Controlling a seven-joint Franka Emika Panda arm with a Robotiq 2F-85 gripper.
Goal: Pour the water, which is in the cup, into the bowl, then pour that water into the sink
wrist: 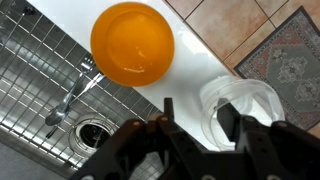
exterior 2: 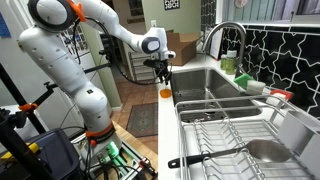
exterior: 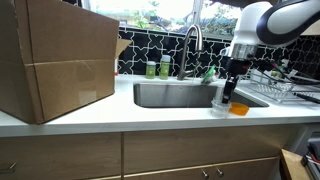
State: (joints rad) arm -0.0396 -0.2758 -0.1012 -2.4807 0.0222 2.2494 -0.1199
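Where the task stands: by my judgement nothing is plainly done. Cup [wrist: 250,100] and bowl [wrist: 132,45] both sit upright on the white counter [wrist: 195,65], and I cannot tell which holds the water. Both pours, cup to bowl and bowl to sink [exterior: 170,95], appear left to do.
Sink: steel basin at left in the wrist view, with a wire grid and a drain at its bottom. No water shows in it.
Bowl: orange, on the counter strip just beside the sink's edge, ahead of my fingertips and apart from them.
Gripper [wrist: 197,120]: mine, hanging above the counter with jaws about half open and closing, holding nothing.
Cup: clear, right of the bowl, near the counter's outer edge. One finger [wrist: 228,115] overlaps its rim in the wrist view, so its wall seems to lie between my jaws.
Next move: probably to finish closing on the cup's wall.
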